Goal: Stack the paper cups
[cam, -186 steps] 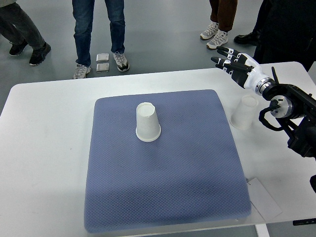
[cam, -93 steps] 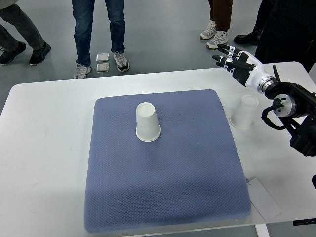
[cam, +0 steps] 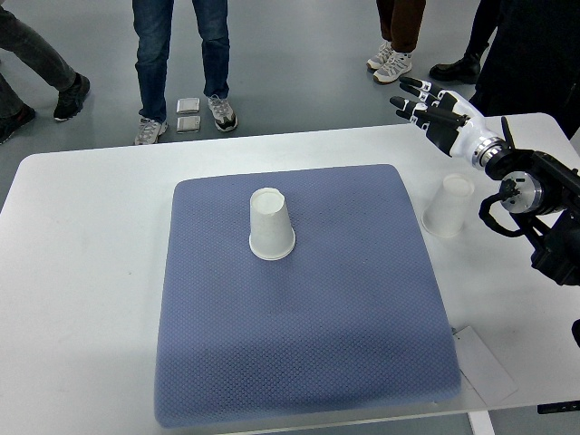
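A white paper cup (cam: 271, 225) stands upside down on the blue mat (cam: 299, 299), left of the mat's middle and toward the back. A second white paper cup (cam: 449, 206) stands upside down on the white table just off the mat's right edge. My right hand (cam: 433, 111) is raised above the table's far right edge, beyond the second cup, fingers spread and holding nothing. Its arm (cam: 535, 195) comes in from the right, passing just right of that cup. My left arm does not show.
The white table (cam: 82, 272) surrounds the mat. A paper sheet (cam: 485, 362) lies at the front right corner. Several people's legs and feet (cam: 181, 54) stand on the grey floor beyond the table's far edge.
My right hand has lifted slightly. The cups have not moved. People's feet at the back left have shifted.
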`<state>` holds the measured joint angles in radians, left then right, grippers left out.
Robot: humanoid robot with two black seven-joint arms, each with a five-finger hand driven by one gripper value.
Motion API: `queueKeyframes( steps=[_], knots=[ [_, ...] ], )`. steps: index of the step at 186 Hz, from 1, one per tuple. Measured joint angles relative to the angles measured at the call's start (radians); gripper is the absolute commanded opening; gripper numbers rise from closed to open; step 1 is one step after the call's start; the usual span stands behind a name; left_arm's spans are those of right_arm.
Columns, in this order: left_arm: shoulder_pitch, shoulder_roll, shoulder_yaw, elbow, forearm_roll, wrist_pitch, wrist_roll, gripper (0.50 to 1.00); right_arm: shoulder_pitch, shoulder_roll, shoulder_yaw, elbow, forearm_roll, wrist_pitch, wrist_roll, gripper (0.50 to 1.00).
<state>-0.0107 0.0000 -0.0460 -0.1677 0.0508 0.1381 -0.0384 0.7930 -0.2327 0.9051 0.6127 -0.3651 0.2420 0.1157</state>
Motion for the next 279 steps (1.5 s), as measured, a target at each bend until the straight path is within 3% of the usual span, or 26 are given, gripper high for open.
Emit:
queueKeyframes(
  steps=[69,136,198,279],
  knots=[
    [0.000,0.000,0.000,0.000,0.000,0.000,0.000,1.000,-0.003,-0.014,-0.019,0.007,-0.011,0.026,0.001,0.911],
    [0.000,0.000,0.000,0.000,0.000,0.000,0.000,1.000,0.002,-0.114,-0.137,0.125,-0.023,0.029,0.005,0.907],
    [0.000,0.000,0.000,0.000,0.000,0.000,0.000,1.000,0.042,-0.322,-0.346,0.194,-0.265,0.030,0.118,0.907],
    [0.000,0.000,0.000,0.001,0.000,0.000,0.000,1.000,0.042,-0.425,-0.475,0.198,-0.546,0.029,0.213,0.907]
  ],
)
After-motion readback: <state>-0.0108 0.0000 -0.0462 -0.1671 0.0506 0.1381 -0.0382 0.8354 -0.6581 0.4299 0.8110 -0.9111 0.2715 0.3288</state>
